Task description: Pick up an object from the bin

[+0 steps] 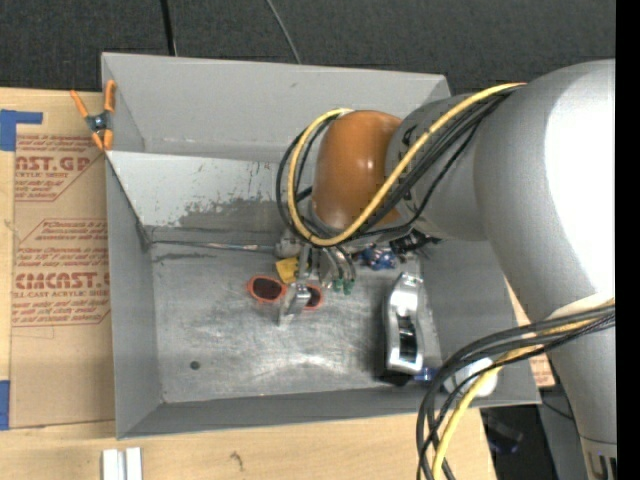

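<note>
My gripper (294, 304) hangs low over the middle of the bin floor, under the orange wrist cover. A small red object with two dark oval rings (265, 289) lies right beside it, one ring to its left and the other partly hidden behind it. A small yellow piece (287, 269) sits just above the red object, touching the gripper's body. I cannot see whether anything is held.
A black and silver stapler-like tool (403, 332) lies along the bin's right side, near the front wall. Small blue (379, 259) and green (346, 286) bits show under the wrist. The arm covers the bin's back right corner.
</note>
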